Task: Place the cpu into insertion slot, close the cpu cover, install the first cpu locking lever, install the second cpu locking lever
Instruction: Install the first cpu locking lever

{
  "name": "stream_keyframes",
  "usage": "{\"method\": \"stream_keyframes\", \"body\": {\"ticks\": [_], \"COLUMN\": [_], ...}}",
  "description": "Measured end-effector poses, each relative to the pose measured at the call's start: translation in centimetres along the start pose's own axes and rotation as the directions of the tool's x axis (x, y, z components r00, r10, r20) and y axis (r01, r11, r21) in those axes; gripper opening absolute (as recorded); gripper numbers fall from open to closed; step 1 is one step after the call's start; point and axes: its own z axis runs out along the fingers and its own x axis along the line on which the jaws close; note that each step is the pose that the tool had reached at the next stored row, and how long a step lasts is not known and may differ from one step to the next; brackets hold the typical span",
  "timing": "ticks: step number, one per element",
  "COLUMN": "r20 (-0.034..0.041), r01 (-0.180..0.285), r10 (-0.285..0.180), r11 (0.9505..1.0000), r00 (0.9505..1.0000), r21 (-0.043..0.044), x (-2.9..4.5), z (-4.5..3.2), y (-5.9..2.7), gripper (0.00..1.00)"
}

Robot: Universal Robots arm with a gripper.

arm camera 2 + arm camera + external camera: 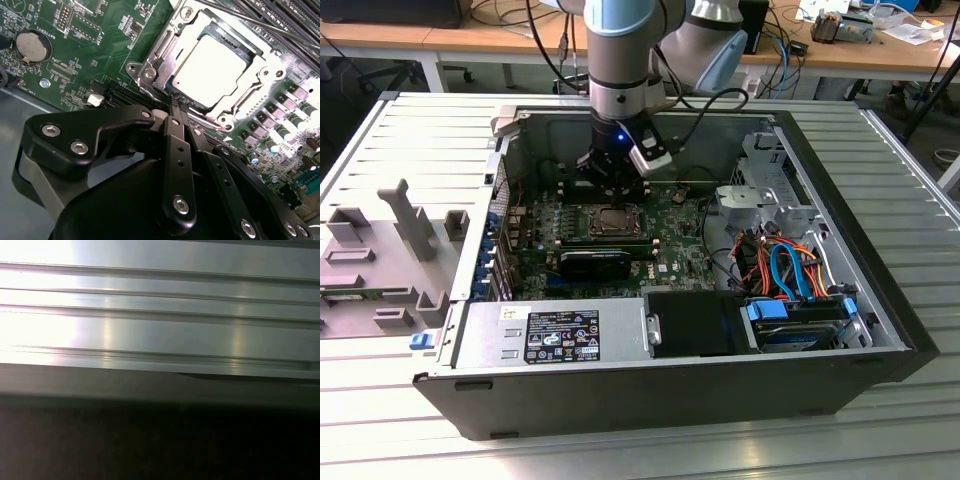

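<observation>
Inside the open computer case (880, 300), the gripper (181, 106) hovers at the edge of the cover (165, 50), jaws together. Beneath the cover sits the chip (210, 67).

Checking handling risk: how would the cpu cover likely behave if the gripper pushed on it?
The cpu cover looks like thin sheet metal, so probably stiff but bendable. Shiny, so the gripper might slip. It lies flat around the cpu; unlikely to tip.

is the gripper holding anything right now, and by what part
Nothing is held. In the second wrist view the gripper has its fingers together at the edge of the cpu cover, which lies closed over the cpu.
</observation>
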Motion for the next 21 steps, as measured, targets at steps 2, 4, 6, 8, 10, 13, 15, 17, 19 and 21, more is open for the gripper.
{"method": "stream_keyframes", "body": {"ticks": [2,4,6,8,10,13,15,17,19,21], "r20": [0.0001,0.0002,0.0002,0.0002,0.0003,-0.0001,0.0003,0.0009,0.0029,0.0021], "r01": [0.0,0.001,0.002,0.003,0.005,0.006,0.006,0.006,0.006,0.006], "r10": [0.0,-0.001,-0.002,-0.003,-0.005,-0.006,-0.006,-0.006,-0.006,-0.006], "r11": [1.0,1.0,1.0,1.0,1.0,1.0,1.0,0.9999,0.9999,0.9999], "r00": [1.0,1.0,1.0,1.0,1.0,1.0,1.0,1.0,1.0,1.0], "r21": [-0.0001,0.0,0.0,0.0,-0.0001,0.0002,-0.0059,-0.0117,-0.0142,-0.0123], "x": [-0.25,-0.51,-0.93,-1.14,-1.31,-1.38,-1.38,-1.39,-1.41,-1.39], "z": [0.03,0.05,0.08,0.11,0.16,0.19,0.19,0.18,-0.09,-0.53], "y": [-0.01,-0.02,-0.05,-0.04,-0.03,0.04,0.15,0.27,0.32,0.27], "gripper": [0.11,0.11,0.11,0.11,0.11,0.11,0.11,0.11,0.11,0.11]}}
